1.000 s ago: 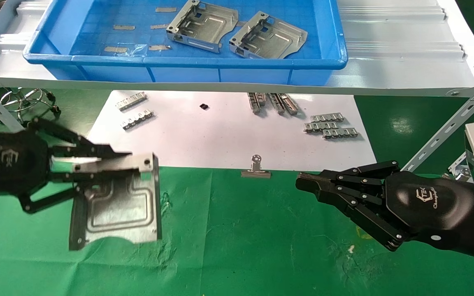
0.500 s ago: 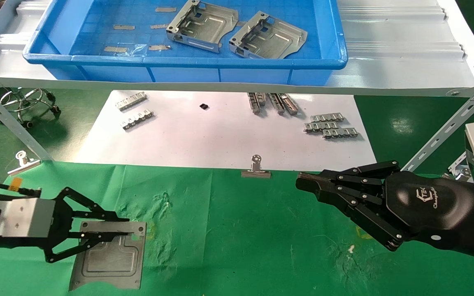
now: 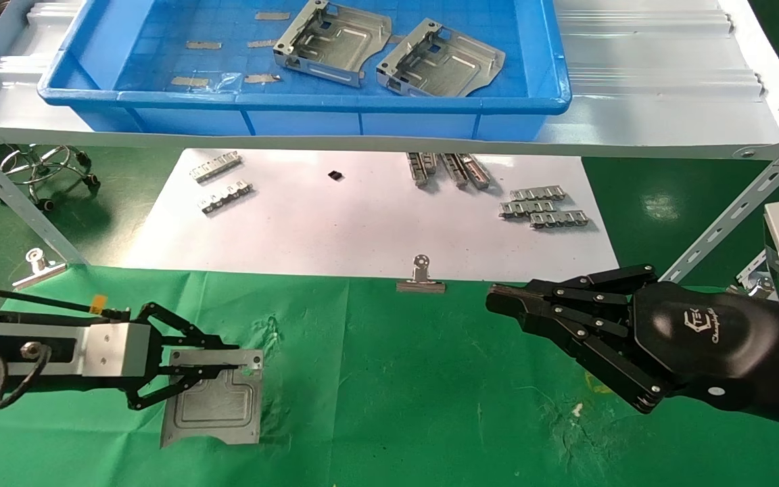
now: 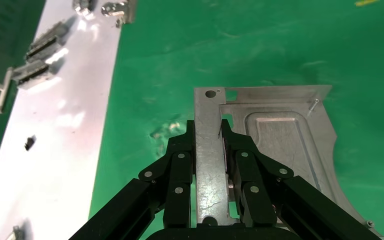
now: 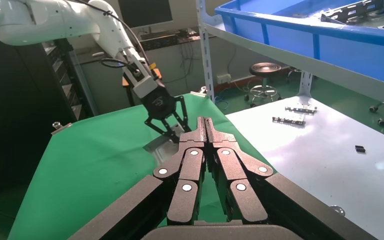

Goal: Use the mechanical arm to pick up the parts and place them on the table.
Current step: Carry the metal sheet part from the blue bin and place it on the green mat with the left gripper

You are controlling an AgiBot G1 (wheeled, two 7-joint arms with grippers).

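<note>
Left gripper: low over the near-left tabletop, jaws clamped on the folded edge of one part, which lies flat on the green cloth or just above it; contact cannot be told.

Right gripper: near right above the cloth, jaws together, holding nothing. White logo on its black shell, lettering too small to read.

Blue bin: on the white shelf at the back, holding two more parts side by side, plus small flat strips.

White sheet: under the shelf's front edge, carrying toothed strips and a small black piece.

Binder clip: on the sheet's near edge. A second clip sits at the cloth's far-left corner, by a slanting shelf strut.

Open cloth lies between the two grippers.
</note>
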